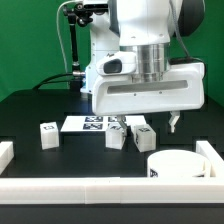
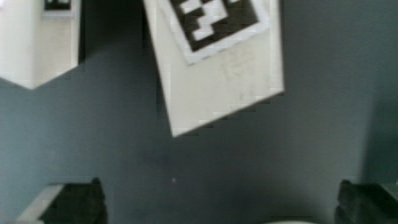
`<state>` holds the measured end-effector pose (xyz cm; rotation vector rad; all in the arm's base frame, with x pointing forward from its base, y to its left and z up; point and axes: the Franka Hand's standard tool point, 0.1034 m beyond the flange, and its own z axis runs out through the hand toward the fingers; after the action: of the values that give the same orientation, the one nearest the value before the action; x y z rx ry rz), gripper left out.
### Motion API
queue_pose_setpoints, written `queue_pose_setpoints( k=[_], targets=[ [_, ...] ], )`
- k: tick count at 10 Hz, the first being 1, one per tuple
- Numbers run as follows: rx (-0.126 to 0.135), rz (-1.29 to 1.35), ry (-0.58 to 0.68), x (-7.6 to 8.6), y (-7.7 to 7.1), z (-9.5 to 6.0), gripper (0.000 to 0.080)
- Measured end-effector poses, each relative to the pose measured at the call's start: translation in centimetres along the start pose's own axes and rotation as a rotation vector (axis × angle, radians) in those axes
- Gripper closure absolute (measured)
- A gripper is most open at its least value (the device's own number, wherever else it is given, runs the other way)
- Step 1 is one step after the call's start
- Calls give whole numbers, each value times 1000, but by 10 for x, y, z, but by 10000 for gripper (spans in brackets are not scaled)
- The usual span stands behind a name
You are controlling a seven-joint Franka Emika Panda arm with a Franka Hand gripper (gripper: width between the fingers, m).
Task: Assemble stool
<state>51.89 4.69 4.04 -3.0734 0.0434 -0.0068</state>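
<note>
The round white seat [image 1: 181,165] lies on the black table at the front of the exterior view's right. Three blocky white legs lie apart behind it: one at the left [image 1: 47,135], one in the middle [image 1: 118,135] and one beside it [image 1: 146,138]. My gripper [image 1: 150,120] hangs above the table in front of the two middle legs, with both fingers [image 1: 175,122] showing. In the wrist view my gripper [image 2: 222,205] is open wide and empty, its dark fingertips [image 2: 71,202] far apart over bare table. A white sliver [image 2: 285,221], which I cannot tell apart as any part, shows between them.
The marker board [image 1: 92,123] lies behind the legs, and a tagged leg shows in the wrist view [image 2: 222,70]. Another tagged white piece [image 2: 36,45] shows beside it there. White border rails run along the front [image 1: 100,192], the left [image 1: 6,152] and the right [image 1: 210,152].
</note>
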Motion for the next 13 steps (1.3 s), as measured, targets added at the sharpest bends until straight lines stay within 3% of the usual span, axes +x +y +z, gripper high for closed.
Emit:
queue_pose_setpoints(
  k=[1,2,5,7,9,11,12,13],
  targets=[
    [0,0,-10,-1,0,0,150],
    [1,1,-92,-8,-1,1,150],
    [6,1,-312,-8,-4,2,150],
    [17,-4,-447,0,-8,3,150],
    [20,-5,-576,-9,-9,3,150],
    [15,-9,-670,-14,-7,18,150],
    [13,-9,-747,-24,-4,18,150],
    [14,-9,-773,-22,-2,18,150]
  ],
)
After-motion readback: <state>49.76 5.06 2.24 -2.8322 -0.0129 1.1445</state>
